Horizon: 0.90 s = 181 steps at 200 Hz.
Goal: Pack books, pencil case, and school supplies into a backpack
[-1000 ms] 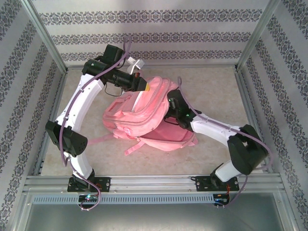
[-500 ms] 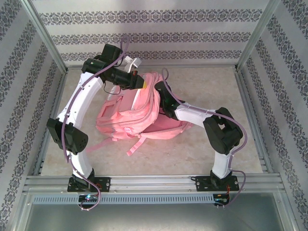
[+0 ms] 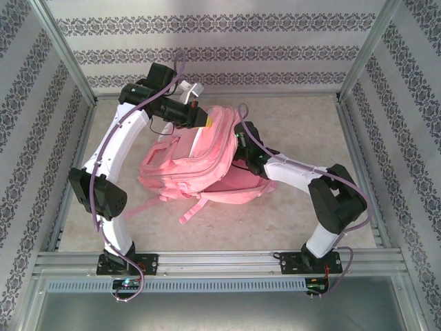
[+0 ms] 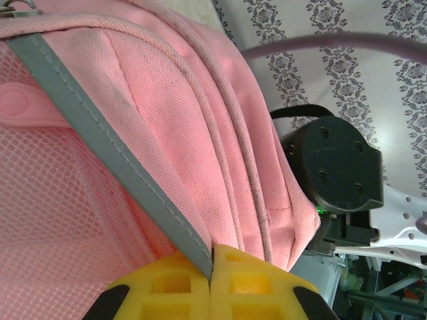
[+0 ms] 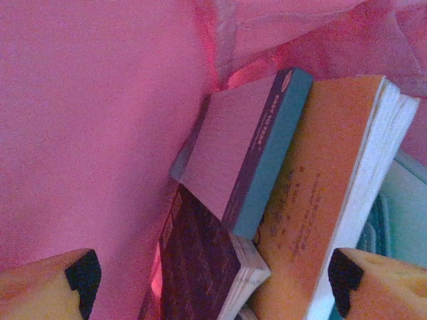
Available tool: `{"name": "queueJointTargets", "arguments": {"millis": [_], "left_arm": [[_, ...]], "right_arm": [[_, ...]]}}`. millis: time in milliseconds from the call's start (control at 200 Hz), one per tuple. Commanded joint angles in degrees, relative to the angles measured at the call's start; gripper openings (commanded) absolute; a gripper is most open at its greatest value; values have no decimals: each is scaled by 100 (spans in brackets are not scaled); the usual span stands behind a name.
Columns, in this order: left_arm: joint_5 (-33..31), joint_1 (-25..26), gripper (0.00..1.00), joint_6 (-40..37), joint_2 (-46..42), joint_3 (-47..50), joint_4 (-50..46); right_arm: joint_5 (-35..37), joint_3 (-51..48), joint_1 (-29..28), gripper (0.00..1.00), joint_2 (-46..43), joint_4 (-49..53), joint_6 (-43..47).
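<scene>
The pink backpack (image 3: 186, 165) lies mid-table, its top lifted toward the back. My left gripper (image 3: 205, 121) is shut on the grey trim strip (image 4: 107, 147) at the backpack's edge, with its yellow fingertips (image 4: 260, 280) pressed together on it. My right gripper (image 3: 239, 138) reaches into the backpack's mouth and stands open (image 5: 213, 287). Inside lie books: a teal-spined one (image 5: 247, 153), a dark one (image 5: 200, 267) and an orange-yellow one (image 5: 320, 200). Nothing is held between the right fingers. The pencil case and school supplies are hidden.
Pink straps (image 3: 196, 207) trail toward the near edge. The right arm's black wrist joint (image 4: 337, 167) sits close beside the backpack's top. Metal frame rails (image 3: 351, 138) and patterned walls bound the table. A pale teal shape (image 5: 407, 193) lies past the orange book.
My right gripper has opened wide inside the backpack, letting go of what it carried. The backpack shifted left and the right arm's elbow swung. The left gripper kept its hold.
</scene>
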<state>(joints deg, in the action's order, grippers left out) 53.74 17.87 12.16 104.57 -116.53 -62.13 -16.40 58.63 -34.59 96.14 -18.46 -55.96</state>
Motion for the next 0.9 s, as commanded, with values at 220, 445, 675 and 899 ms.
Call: {"name": "queueJointTargets", "arguments": {"millis": [220, 445, 675, 899], "left_arm": [[-12, -24, 0, 286, -144, 60, 865], [-378, 186, 0, 1058, -157, 1029, 1926], [-1163, 697, 0, 2472, 68, 2048, 3509], [-1598, 1050, 0, 3723, 449, 2290, 4942]], "right_arm": [[682, -820, 84, 82, -1679, 1150, 1686], [3316, -1460, 135, 73, -3508, 3105, 2141], [2845, -2427, 62, 48, -4986, 2803, 2902], [1352, -2499, -890, 38, -4463, 2514, 2607]]}}
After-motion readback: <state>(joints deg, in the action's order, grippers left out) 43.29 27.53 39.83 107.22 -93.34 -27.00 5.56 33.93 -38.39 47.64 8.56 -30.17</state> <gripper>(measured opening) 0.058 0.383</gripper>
